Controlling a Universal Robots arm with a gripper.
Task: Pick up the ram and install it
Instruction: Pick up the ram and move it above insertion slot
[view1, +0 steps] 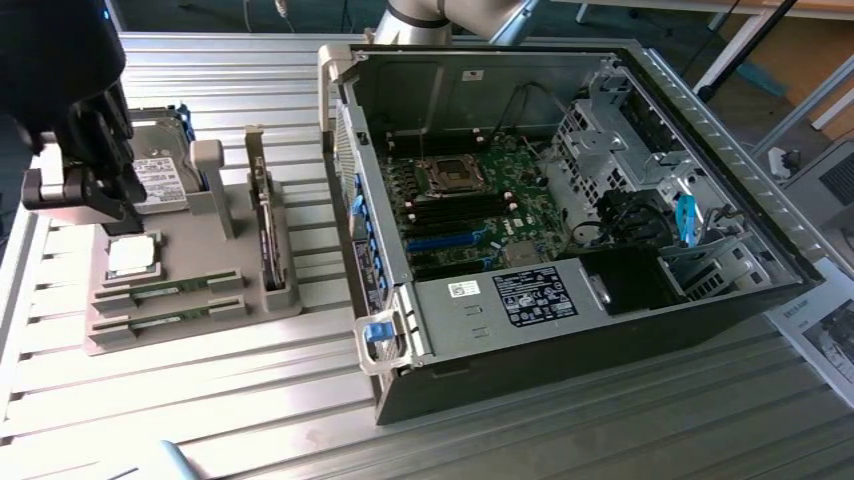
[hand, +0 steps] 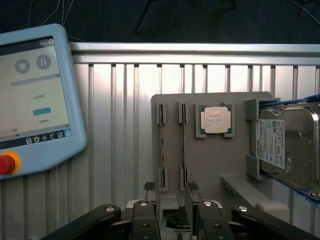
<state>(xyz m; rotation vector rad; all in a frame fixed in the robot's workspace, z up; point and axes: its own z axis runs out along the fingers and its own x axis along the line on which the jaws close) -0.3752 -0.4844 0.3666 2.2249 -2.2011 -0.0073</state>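
While our gripper (hand: 171, 192) hangs open and empty near the ram (hand: 183, 145), we risk clipping its neighbouring stick (hand: 161, 145) or the holder (hand: 215, 165).

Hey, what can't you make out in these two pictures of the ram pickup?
Hard drive: wrist view, cut off by the picture's edge.
Two ram sticks: wrist view, seen edge-on, chips hidden.
Motherboard memory slots: exterior view, too small to tell filled or empty.
Teach pendant screen: wrist view, text too small to read.
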